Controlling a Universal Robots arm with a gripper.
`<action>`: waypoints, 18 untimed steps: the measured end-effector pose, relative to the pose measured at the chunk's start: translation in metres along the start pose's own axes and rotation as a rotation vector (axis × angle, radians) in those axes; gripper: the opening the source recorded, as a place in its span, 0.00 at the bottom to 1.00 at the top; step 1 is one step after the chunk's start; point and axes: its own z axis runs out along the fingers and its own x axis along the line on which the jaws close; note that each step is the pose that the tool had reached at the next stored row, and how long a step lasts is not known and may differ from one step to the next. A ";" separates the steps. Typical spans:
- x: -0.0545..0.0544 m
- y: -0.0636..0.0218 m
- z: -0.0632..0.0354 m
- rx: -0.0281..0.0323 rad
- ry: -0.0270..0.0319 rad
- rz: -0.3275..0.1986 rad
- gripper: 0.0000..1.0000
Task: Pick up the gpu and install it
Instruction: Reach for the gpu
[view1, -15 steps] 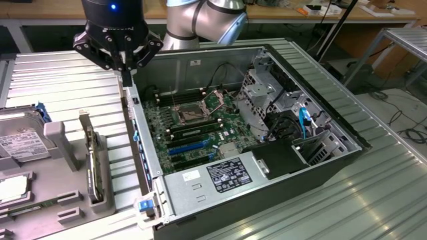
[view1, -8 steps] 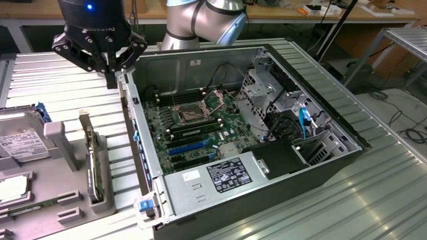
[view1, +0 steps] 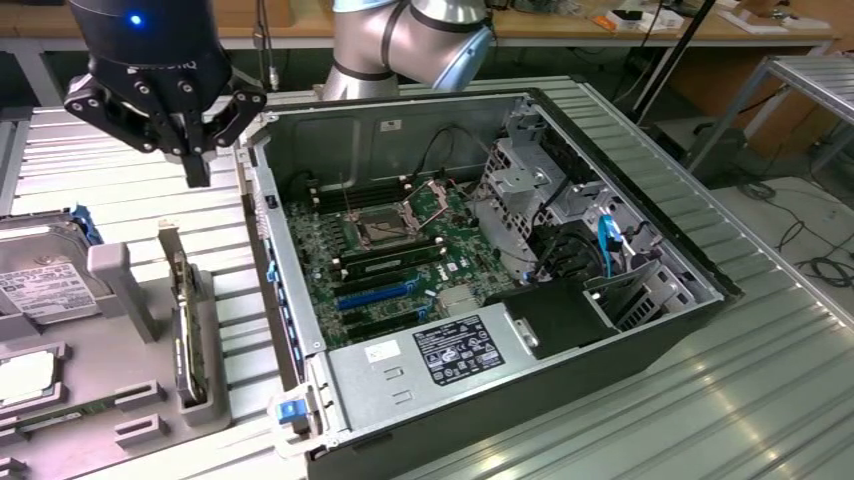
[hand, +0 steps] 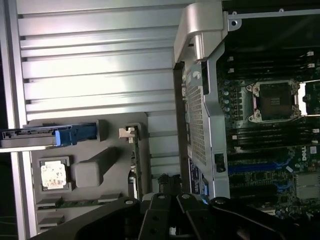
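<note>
Nothing is installed yet: the gripper (view1: 198, 170) hangs shut and empty, the gpu (view1: 183, 315) stands on edge in the grey holder tray (view1: 120, 340) below it, and the open computer case (view1: 334, 135) sits beside it with its blue slots bare.

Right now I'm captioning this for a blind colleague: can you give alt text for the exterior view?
The shut, empty tool hangs near the gpu, which stands on edge in a grey tray at the exterior view's left. Beside the tray lies an open computer case, motherboard exposed.
</note>
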 end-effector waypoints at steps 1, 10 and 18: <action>0.004 -0.0023 -0.0002 0.0000 0.0001 0.000 0.11; 0.046 -0.0147 -0.0018 0.0000 0.0000 0.000 0.11; 0.069 -0.0200 -0.0026 -0.0001 0.0000 0.000 0.11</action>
